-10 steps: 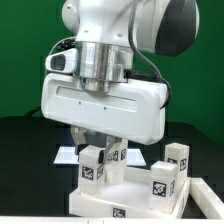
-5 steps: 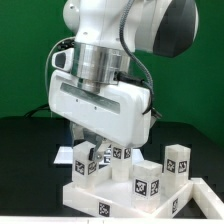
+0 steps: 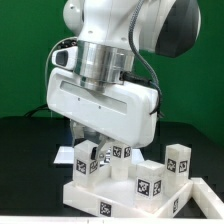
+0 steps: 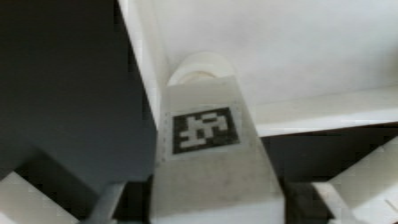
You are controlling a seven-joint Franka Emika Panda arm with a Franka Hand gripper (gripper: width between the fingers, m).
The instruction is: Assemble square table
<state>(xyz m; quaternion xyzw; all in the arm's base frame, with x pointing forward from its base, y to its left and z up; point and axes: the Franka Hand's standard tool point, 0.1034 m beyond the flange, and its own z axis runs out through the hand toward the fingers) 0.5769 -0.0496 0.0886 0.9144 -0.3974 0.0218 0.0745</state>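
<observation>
Over the tabletop (image 3: 115, 200), pincer (image 3: 92, 150) grips a tagged leg (image 4: 210, 150) upright; three other legs stand nearby.

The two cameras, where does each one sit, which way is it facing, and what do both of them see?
Exterior view: off the arm, a little above the table, facing the robot's white wrist housing above the tabletop and legs.
Wrist view: on the wrist, looking down along the hand, whose fingers flank a tagged leg.
Shared: that held leg and the tabletop's rim.
</observation>
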